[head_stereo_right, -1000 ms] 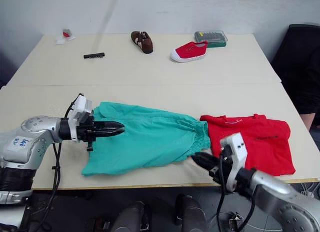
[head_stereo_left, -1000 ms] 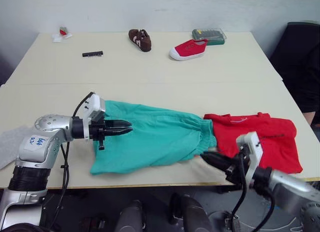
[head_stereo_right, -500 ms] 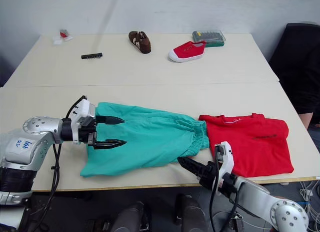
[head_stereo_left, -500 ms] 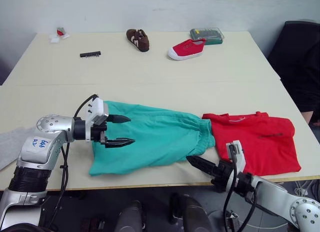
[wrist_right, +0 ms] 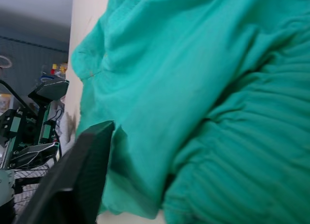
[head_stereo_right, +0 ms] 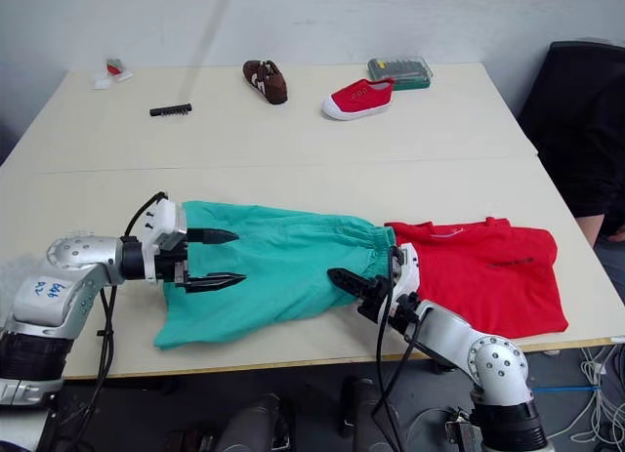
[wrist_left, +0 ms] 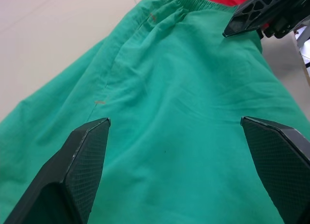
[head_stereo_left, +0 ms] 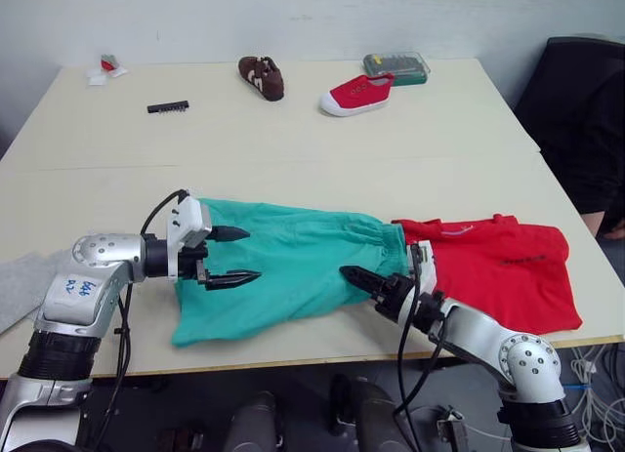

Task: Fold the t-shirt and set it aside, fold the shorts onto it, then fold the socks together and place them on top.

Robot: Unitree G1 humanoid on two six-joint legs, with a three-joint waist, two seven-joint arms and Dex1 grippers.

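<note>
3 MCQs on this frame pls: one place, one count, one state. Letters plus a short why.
1. Where is the t-shirt relative to the shorts?
A. to the robot's right of them
B. to the robot's left of them
C. under the red shoe

2. How many shoes are at the table's far side?
A. one
B. two
C. four

3. What is the left gripper doing?
A. shut on the shorts
B. open over the shorts
C. holding a shoe

Answers:
1 A, the red cloth lies beside the waistband on the right.
2 B, a brown shoe and a red shoe.
3 B, its two fingers stand apart with teal cloth between them.
</note>
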